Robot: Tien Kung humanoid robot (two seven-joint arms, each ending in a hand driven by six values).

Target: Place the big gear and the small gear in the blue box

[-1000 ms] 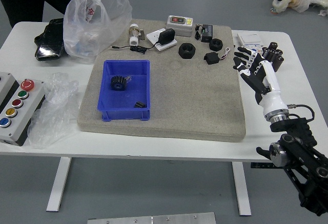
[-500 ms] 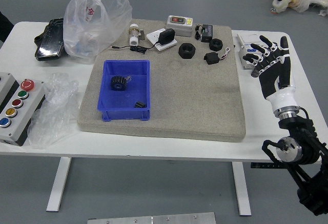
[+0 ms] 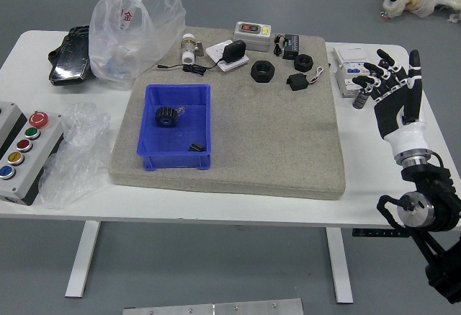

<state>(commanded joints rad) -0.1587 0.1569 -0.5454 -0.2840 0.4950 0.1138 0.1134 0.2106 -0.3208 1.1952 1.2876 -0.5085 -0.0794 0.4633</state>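
the robot's right hand [image 3: 397,99] is open, fingers spread, above the right side of the white table [image 3: 288,213]; it holds nothing. in the blue box [image 3: 173,88] there lies the big gear [image 3: 166,117] (it is black and toothed), and near the front wall is the small gear [image 3: 196,147], also dark.

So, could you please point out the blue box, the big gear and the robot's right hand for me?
Blue box [image 3: 174,162]: head view, on its near wall.
Big gear [image 3: 166,117]: head view, on its toothed body.
Right hand [image 3: 400,104]: head view, on its palm.
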